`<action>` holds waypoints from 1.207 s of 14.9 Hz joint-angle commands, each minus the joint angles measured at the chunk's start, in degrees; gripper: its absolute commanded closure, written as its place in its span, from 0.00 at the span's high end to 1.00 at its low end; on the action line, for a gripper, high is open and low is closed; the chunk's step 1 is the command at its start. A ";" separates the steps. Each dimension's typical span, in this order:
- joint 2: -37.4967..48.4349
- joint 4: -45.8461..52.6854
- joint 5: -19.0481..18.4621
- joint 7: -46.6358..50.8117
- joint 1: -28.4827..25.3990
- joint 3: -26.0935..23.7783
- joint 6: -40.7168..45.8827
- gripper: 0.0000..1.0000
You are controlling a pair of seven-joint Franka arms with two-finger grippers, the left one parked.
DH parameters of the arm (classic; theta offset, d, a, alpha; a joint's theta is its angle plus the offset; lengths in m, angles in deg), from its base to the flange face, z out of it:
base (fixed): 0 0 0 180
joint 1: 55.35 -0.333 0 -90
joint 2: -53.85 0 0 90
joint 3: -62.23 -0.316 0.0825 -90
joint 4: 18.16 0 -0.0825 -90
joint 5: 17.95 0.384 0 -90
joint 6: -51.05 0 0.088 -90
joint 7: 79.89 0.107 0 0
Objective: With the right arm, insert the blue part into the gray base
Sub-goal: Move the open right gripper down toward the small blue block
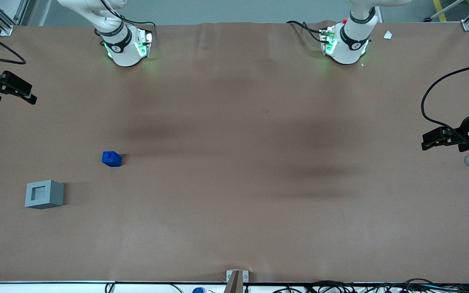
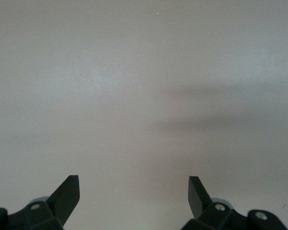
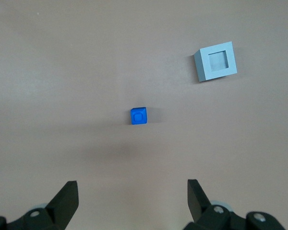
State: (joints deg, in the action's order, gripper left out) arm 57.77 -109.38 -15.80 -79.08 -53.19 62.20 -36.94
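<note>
The blue part (image 1: pixel 111 158) (image 3: pixel 138 116) lies on the brown table with its small square stub facing up. The gray base (image 1: pixel 44 194) (image 3: pixel 216 62) stands a short way off, nearer to the front camera, with its square socket facing up and nothing in it. My right gripper (image 1: pixel 31 94) (image 3: pixel 133 189) hangs high above the table at the working arm's end, farther from the front camera than both objects. Its fingers (image 3: pixel 67 196) are open and hold nothing. The two objects sit apart and are fully in view.
The two arm bases (image 1: pixel 124 44) (image 1: pixel 346 42) stand at the table edge farthest from the front camera. A small white scrap (image 1: pixel 388 35) lies near the parked arm's base. A metal bracket (image 1: pixel 236 280) sits at the table edge nearest the camera.
</note>
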 commanded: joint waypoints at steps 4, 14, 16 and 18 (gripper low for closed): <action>0.38 -0.27 0.05 -0.64 0.73 -0.41 -0.34 1.00; -5.67 -15.02 0.05 -0.64 0.74 -0.68 -13.94 1.00; -6.99 -19.41 -0.04 -0.64 0.56 -1.03 -20.42 1.00; -8.92 -22.14 -1.00 -0.64 0.39 -1.12 -26.06 1.00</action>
State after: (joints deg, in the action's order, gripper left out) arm 48.80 -127.75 -15.96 -79.25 -53.12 61.76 -58.36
